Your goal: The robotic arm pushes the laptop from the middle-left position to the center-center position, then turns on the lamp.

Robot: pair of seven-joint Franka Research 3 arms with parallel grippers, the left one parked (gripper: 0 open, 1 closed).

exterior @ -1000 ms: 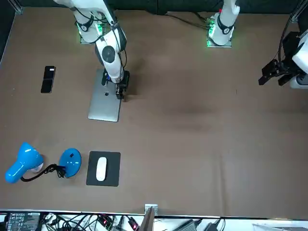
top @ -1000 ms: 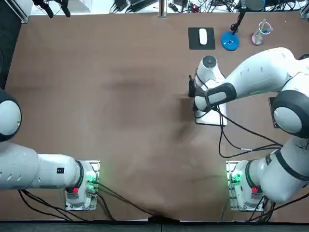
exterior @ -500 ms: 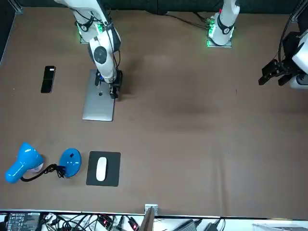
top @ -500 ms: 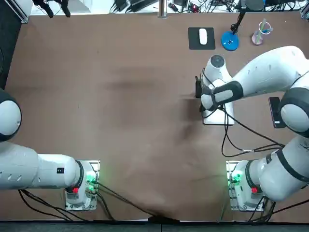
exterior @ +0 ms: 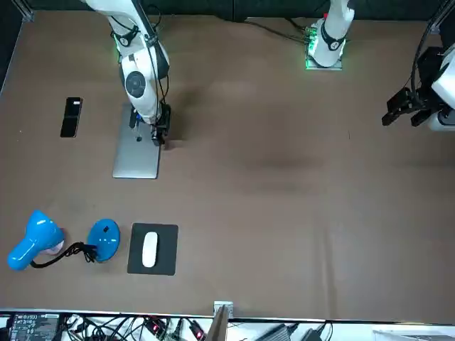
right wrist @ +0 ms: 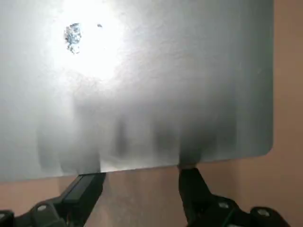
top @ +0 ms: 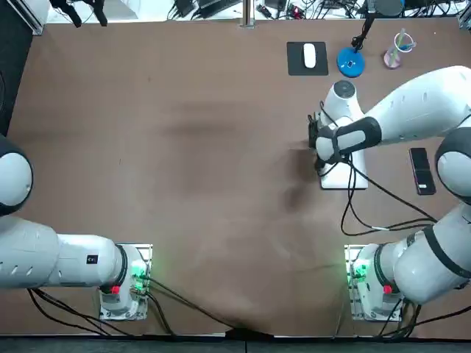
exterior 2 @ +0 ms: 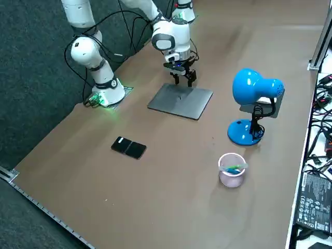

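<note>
Two parted right claw (right wrist: 139, 173) fingertips (right wrist: 88, 184) touch laptop (right wrist: 142, 85) edge.

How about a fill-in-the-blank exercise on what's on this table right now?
1. The right gripper is open, its fingertips at the edge of the silver laptop, whose lid is ____.
2. The white mouse lies on a mouse pad coloured ____.
3. The desk lamp next to the mouse pad is coloured ____.
4. The black ____ lies flat beyond the laptop's edge opposite the gripper.
Missing words: closed; black; blue; phone.
</note>
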